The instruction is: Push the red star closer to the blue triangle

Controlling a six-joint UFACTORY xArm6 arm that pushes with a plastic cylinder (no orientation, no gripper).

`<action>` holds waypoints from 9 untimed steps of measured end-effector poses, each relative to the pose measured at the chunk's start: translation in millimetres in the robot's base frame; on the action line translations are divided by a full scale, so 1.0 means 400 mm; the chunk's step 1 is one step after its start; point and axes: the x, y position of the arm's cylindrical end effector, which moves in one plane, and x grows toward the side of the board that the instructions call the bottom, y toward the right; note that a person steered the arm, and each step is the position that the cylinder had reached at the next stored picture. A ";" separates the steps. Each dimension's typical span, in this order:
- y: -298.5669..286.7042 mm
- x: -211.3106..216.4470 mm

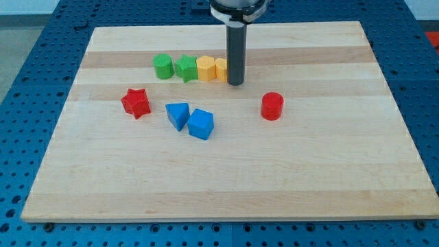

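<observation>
The red star (136, 102) lies on the wooden board (226, 178) at the view's left. The blue triangle (178, 114) lies just right of it, a small gap apart, and touches a blue cube (201, 124) on its right. My tip (235, 83) is the end of the dark rod, at the right end of the top row of blocks. It stands well to the upper right of the red star and the blue triangle, touching neither.
A row at the view's top holds a green cylinder (162, 66), a green star (185, 68), a yellow block (206, 68) and an orange block (221, 68) partly hidden by the rod. A red cylinder (272, 106) stands to the right.
</observation>
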 end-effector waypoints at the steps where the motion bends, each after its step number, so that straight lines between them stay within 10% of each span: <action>1: -0.007 0.000; 9: -0.219 0.029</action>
